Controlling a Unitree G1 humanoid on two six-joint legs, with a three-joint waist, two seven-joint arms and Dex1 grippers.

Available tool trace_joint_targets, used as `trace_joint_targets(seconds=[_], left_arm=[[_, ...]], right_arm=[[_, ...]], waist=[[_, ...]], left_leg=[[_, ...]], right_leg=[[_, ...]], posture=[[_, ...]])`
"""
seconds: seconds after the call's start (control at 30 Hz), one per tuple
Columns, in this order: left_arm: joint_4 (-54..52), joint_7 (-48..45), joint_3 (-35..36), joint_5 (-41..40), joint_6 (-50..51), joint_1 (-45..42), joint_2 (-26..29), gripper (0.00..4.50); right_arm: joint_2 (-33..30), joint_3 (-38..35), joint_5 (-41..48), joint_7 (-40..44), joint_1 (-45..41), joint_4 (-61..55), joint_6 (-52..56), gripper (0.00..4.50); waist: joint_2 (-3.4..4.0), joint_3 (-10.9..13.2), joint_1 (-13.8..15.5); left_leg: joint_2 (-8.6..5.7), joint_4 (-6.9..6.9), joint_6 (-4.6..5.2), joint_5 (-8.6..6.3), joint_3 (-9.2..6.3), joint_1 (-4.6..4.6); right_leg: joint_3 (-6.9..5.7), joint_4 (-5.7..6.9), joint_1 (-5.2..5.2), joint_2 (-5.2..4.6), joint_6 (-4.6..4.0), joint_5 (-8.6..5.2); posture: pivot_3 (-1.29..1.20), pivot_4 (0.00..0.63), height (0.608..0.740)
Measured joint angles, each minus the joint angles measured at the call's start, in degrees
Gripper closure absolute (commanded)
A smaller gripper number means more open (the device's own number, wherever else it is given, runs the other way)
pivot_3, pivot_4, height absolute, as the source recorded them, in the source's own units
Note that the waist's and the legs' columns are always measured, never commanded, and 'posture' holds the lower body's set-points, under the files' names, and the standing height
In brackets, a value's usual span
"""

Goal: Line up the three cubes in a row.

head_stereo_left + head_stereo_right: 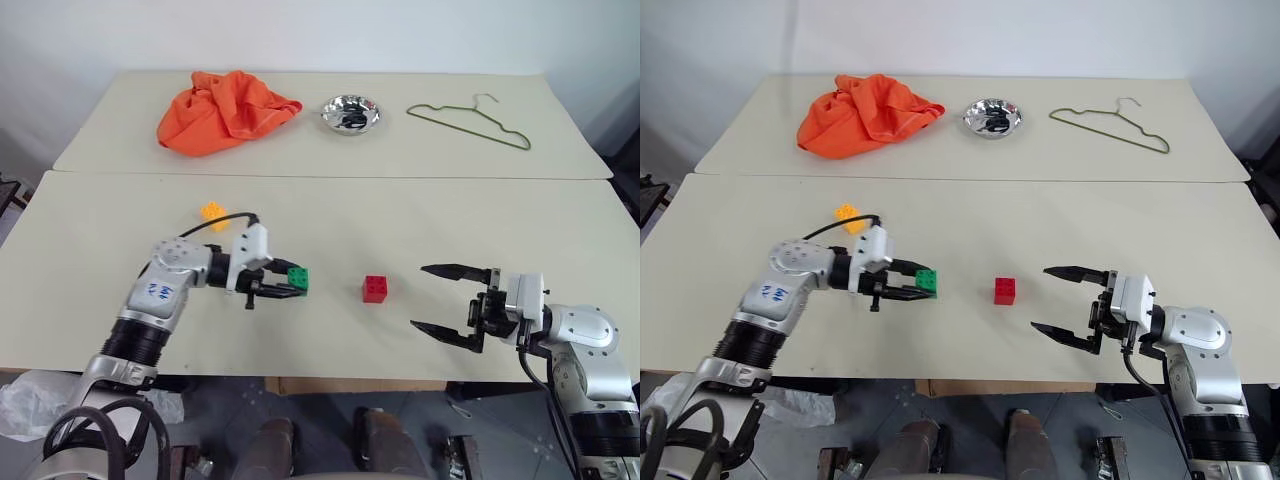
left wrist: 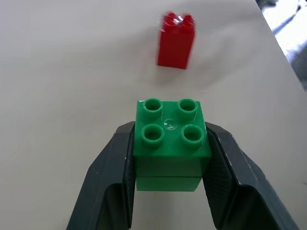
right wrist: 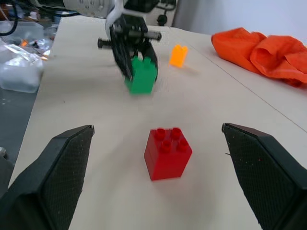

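Two beige counters [image 1: 330, 210] stand end to end before a white wall; the far counter carries an orange cloth [image 1: 225, 110], a shiny metal bowl [image 1: 350, 114] and a wire hanger [image 1: 470, 125]; the near counter carries the three bricks. Left tool [image 1: 285, 285] is clamped on the green brick [image 1: 298, 279], one black finger [image 2: 112, 177] pressed to each side of it, studs up; whether the brick rests on the counter or is raised cannot be told. Red brick [image 1: 375, 288] stands on the counter between the two tools, apart from the green brick. Yellow-orange brick [image 1: 213, 211] stands farther back, beyond the left arm. Right tool [image 1: 445, 300] points toward the red brick, jaws spread wide, holding nothing.
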Motion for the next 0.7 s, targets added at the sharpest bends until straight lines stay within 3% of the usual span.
trace_joint_targets(seconds=[0.17,0.47,0.7], left_arm=[[3.42,1.00,-0.66,1.82,-2.45,-1.70,-4.06,3.01],[4.51,1.10,-1.22,3.46,-4.19,-2.41,-6.31,3.01],[3.09,1.05,1.46,1.92,-4.56,-1.41,-5.52,0.75]], right_arm=[[0.00,-0.90,-0.15,-1.60,2.37,-1.85,-0.05,0.00],[0.01,-0.64,-0.20,-2.14,3.37,-3.15,0.01,0.00],[0.46,0.35,-0.31,-1.97,2.98,-3.04,0.00,0.00]], waist=[[0.00,0.00,0.15],[0.00,0.00,0.97],[0.00,0.00,0.72]], left_leg=[[-0.06,0.10,0.00,0.06,-0.01,0.00],[-0.11,0.13,0.02,0.05,-0.01,0.00],[-0.06,0.12,0.01,0.06,-0.01,0.00]], right_leg=[[0.00,0.01,-0.01,-0.05,0.00,0.00],[0.02,0.01,-0.01,-0.05,0.01,0.01],[0.04,0.02,-0.02,-0.07,0.01,0.01]], posture=[[0.00,0.150,0.740],[0.00,0.150,0.740],[0.00,0.150,0.740]])
